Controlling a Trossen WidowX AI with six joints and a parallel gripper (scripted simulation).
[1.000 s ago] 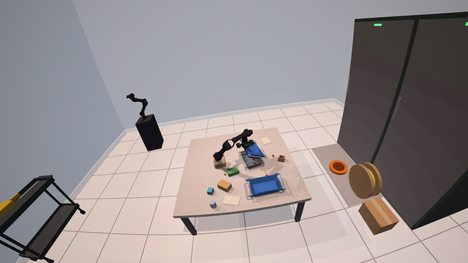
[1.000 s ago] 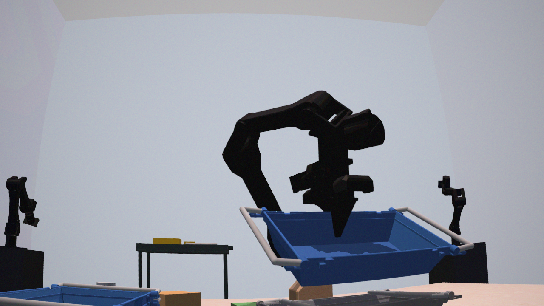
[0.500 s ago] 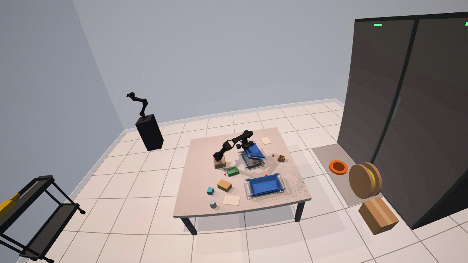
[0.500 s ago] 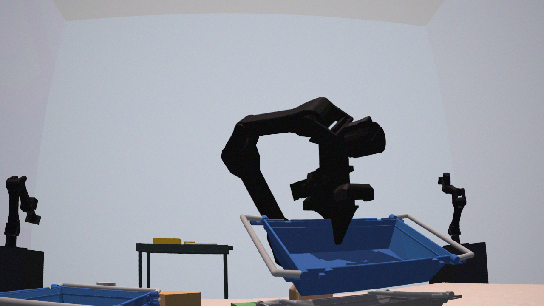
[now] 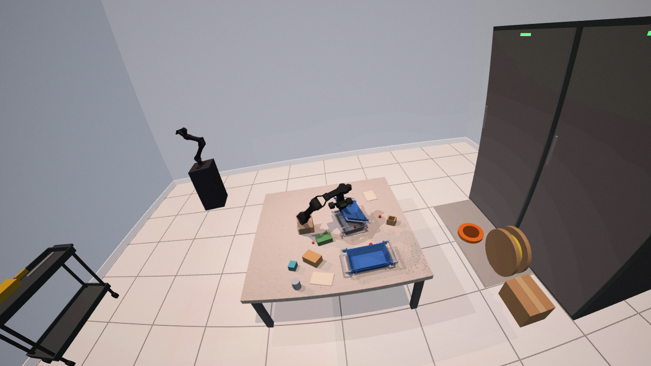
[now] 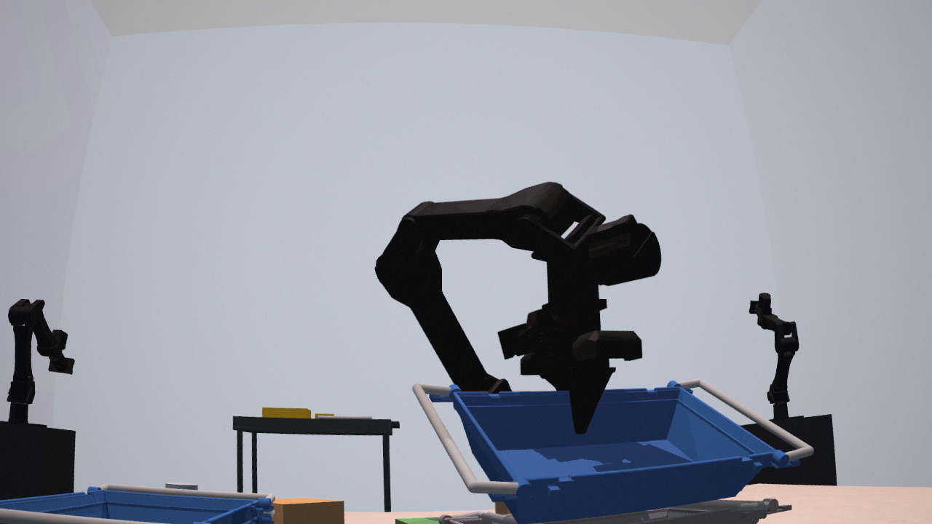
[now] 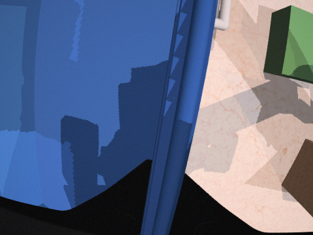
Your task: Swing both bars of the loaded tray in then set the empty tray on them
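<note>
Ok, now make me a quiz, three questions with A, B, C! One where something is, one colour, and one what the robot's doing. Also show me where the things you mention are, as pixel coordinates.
1. Where is the lifted blue tray [image 5: 355, 212] [image 6: 619, 487] [image 7: 98, 88]?
A) On the cart
B) Above part of the grey tray [image 5: 344, 226] [image 6: 710, 512]
C) On the floor

2. What colour is the small cube [image 5: 292, 265] near the grey cylinder [image 5: 296, 284] [image 6: 180, 486]?
A) Teal
B) Red
C) Yellow

3. What are the robot's jaws doing?
A) Standing wide open
B) Closed on nothing
C) Pinching the lifted tray's edge

Answers:
1: B, the top view shows it overlapping the grey tray.
2: A, the top view shows its colour.
3: C, the wrist view shows the edge between the two black fingers.
</note>
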